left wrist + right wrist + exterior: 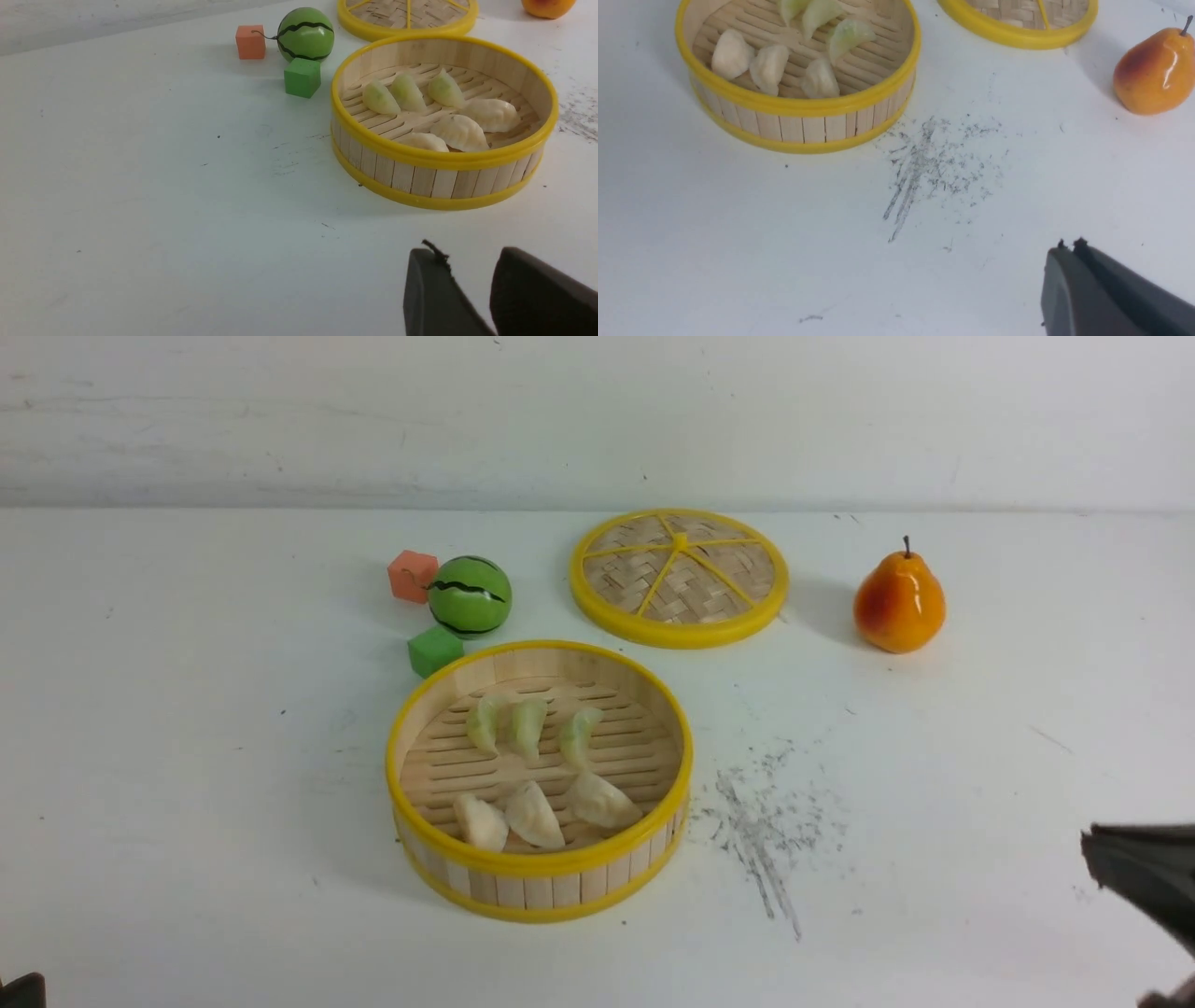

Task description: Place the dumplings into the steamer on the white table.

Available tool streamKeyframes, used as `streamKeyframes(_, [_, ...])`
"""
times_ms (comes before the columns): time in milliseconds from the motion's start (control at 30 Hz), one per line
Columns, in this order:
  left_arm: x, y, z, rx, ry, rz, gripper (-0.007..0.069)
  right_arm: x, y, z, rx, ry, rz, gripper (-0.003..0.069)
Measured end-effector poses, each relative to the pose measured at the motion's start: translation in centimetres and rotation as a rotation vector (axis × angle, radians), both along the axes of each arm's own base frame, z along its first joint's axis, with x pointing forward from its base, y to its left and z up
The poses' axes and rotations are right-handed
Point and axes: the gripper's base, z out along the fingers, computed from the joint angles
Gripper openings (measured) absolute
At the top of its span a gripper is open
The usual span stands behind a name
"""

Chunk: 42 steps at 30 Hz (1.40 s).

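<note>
The steamer (541,864) stands on the white table (187,756), a little left of the middle. Three pale green dumplings (527,726) lie in a row at its far side. Three cream-white dumplings (532,814) lie at its near side. All of them rest on the slatted floor. My left gripper (467,254) hovers high over bare table, near-left of the steamer (439,158), open with nothing between its fingers. My right gripper (1069,245) is shut and empty, near-right of the steamer (798,106). In the front view it (1097,854) shows at the right edge.
The woven lid (679,577) lies flat behind the steamer. A toy watermelon (470,595), an orange cube (412,575) and a green cube (434,651) sit at the back left. A pear (898,602) stands at the back right. Grey scuff marks (761,821) lie right of the steamer.
</note>
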Motion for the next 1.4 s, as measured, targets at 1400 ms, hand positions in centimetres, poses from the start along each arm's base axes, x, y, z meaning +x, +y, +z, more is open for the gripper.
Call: streamKeyframes(1400, [0.0, 0.0, -0.1, 0.004, 0.004, 0.002, 0.0227, -7.0, -5.7, -12.5, 0.213, -0.169, -0.456, -0.0001])
